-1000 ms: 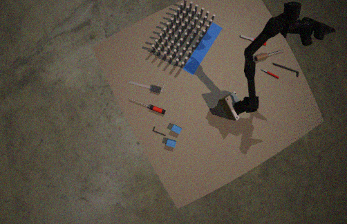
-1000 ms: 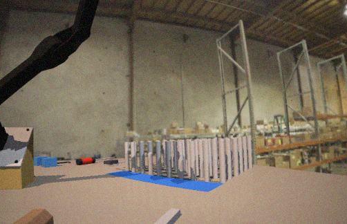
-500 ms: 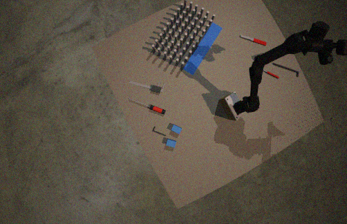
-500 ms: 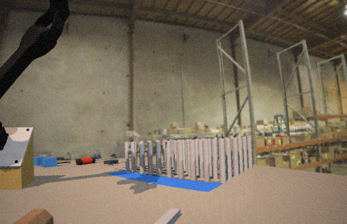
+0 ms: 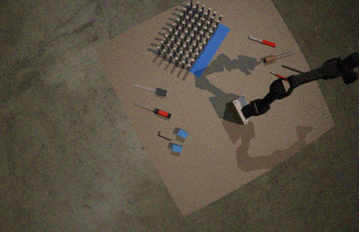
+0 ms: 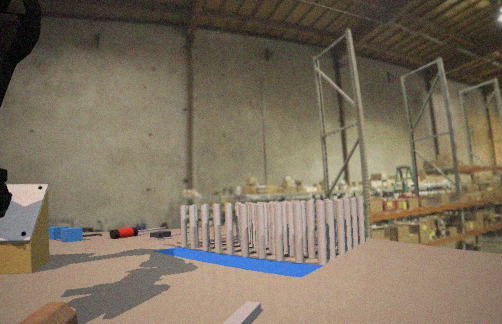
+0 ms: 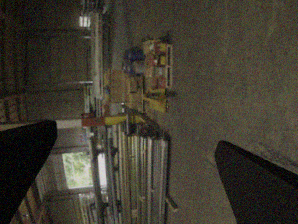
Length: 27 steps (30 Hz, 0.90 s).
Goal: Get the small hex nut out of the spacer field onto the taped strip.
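The metal spacers [image 5: 220, 18] [image 6: 322, 235] stand upright in rows behind the blue taped strip [image 5: 212, 50] [image 6: 242, 264]. I cannot make out the nut in any view, on the strip or among the spacers. My gripper [image 7: 138, 139] is open and empty, its dark fingers wide apart. It is out past the table's right edge, away from the field. On the table's right side lie a red-handled tool [image 5: 269, 43], a wooden-handled tool [image 5: 270, 59] [image 6: 52, 316], a thin dark rod [image 5: 291, 69] and a small red tool [image 5: 279, 76]. The arm hides part of the last two.
The arm rises from a wooden block [image 5: 232, 112] [image 6: 19, 257] with a pale sloped plate and reaches over the right edge. Left of it lie a grey-handled tool [image 5: 161, 92], a red-and-black screwdriver [image 5: 162, 113] [image 6: 123, 233], a small bent key [image 5: 165, 137] and two blue blocks [image 5: 182, 134] [image 6: 71, 234].
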Tool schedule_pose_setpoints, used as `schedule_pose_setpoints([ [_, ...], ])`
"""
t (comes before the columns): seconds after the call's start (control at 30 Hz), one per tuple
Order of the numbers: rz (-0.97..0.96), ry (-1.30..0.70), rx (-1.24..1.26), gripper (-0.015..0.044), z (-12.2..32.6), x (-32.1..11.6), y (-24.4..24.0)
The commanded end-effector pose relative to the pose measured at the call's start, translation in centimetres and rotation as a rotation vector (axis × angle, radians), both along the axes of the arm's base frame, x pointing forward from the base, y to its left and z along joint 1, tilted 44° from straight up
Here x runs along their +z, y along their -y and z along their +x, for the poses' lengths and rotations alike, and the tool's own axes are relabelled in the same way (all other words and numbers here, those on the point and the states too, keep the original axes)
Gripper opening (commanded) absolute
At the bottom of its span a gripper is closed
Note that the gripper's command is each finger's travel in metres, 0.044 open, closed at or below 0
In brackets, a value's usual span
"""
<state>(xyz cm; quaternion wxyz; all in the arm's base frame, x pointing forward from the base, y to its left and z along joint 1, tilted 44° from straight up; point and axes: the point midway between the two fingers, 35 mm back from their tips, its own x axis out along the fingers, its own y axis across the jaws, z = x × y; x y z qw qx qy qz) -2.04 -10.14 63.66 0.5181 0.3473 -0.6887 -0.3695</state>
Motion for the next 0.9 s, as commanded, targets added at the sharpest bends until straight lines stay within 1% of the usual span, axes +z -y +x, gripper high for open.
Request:
schedule_pose_setpoints([
  [0.0,0.107,-0.13,0.072,0.044,0.1,-1.9,5.4],
  [0.2,0.204,-0.317,0.193,0.044,2.8,-5.0,11.7],
  [0.47,0.274,-0.622,0.352,0.044,9.8,-10.5,18.0],
  [0.7,0.267,-0.935,0.492,0.044,18.1,-16.5,20.6],
  [0.87,0.215,-1.17,0.589,0.044,24.5,-21.5,20.6],
])
